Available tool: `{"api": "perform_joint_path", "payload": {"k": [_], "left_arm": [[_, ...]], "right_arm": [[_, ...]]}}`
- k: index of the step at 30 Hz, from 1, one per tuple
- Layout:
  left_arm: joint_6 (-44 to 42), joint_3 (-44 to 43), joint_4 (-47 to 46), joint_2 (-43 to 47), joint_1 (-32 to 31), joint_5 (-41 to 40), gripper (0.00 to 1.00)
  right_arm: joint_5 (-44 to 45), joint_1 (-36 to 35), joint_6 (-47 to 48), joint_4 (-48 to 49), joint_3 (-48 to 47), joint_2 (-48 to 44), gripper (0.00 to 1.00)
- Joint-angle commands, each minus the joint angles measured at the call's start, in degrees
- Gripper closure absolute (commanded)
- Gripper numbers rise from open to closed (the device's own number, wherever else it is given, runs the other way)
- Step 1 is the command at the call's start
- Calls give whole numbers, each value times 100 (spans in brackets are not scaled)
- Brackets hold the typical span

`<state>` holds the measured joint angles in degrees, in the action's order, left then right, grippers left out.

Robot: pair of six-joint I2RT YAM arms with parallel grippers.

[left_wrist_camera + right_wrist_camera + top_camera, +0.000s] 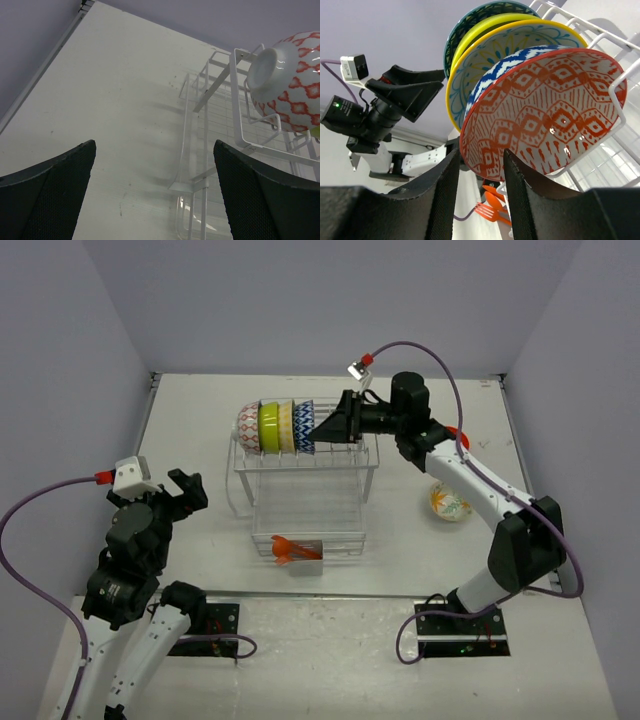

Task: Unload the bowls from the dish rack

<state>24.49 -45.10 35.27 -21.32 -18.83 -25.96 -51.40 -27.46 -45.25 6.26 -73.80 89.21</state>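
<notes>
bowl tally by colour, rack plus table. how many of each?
Red-patterned bowls: 2
Lime green bowl: 1
Cream-yellow bowl: 1
Blue-patterned bowl: 1
White floral bowl: 1
Total: 6

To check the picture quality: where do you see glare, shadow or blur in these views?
Right wrist: small glare on the nearest bowl, fingers blurred. Left wrist: soft shadows of the dish rack on the table. Top external: even light, sharp.
</notes>
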Motion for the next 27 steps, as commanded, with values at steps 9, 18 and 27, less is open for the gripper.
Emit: {"api": "perform_joint_path", "payload": {"k": [9,18,27], "left_arm": [[-50,45,-187,-30,2,-24,0],[-50,45,-196,-30,-7,-24,0],[-58,54,-196,-21,-7,3,0]], "right_arm": [[-415,-101,-589,1237,-275,281,74],[-459,-119,-862,1606,-170,351,83],[-362,-119,-1082,1861,-108,334,98]]}}
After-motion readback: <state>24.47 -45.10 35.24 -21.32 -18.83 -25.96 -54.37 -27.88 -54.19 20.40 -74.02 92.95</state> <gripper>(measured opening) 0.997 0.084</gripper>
